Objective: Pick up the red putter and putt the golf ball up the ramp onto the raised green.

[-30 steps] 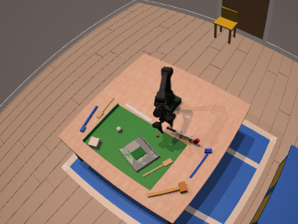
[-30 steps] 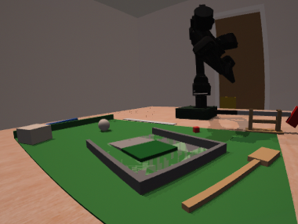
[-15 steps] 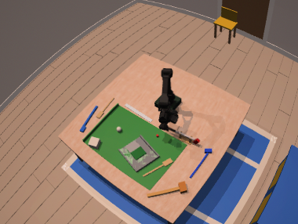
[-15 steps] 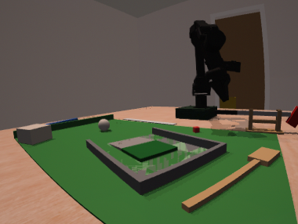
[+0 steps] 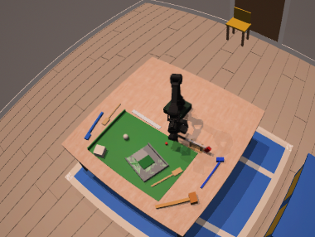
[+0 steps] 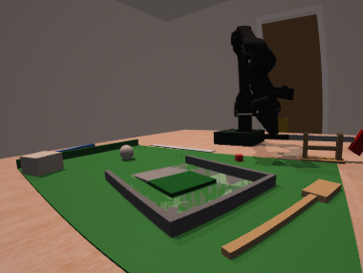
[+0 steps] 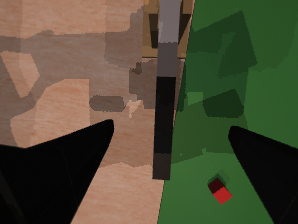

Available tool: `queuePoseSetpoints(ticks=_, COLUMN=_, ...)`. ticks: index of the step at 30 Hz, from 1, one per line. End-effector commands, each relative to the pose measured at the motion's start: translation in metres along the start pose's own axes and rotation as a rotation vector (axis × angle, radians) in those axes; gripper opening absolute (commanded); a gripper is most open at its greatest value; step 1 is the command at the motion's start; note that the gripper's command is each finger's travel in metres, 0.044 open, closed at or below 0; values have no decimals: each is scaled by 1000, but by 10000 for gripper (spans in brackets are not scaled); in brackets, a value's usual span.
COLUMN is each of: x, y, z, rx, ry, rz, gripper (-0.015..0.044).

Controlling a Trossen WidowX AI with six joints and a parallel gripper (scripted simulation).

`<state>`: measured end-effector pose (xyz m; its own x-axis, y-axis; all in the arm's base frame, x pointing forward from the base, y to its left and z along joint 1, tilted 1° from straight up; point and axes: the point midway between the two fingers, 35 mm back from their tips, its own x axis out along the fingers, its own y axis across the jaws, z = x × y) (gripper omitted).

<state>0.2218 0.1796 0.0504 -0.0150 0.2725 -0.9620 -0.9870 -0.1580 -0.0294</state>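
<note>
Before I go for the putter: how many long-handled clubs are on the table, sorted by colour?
Blue clubs: 2
Tan wooden clubs: 3
Red putter: 1
Total: 6

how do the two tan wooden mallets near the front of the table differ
The slim tan mallet lies on the green mat; the bigger tan mallet lies on bare wood of the table. The slim one has a small, flat head, the bigger one a chunky block head and thicker handle. Both are tan wood and lie flat.
</note>
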Motion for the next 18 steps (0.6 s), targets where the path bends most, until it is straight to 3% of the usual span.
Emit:
queuePoseSetpoints(ticks=1, x=13, y=4, z=-6, rx=1, ry=12, rz=16, gripper=440)
queuePoseSetpoints(ticks=18, x=30, y=5, z=-11, rx=1, ry=12, rz=17, gripper=440)
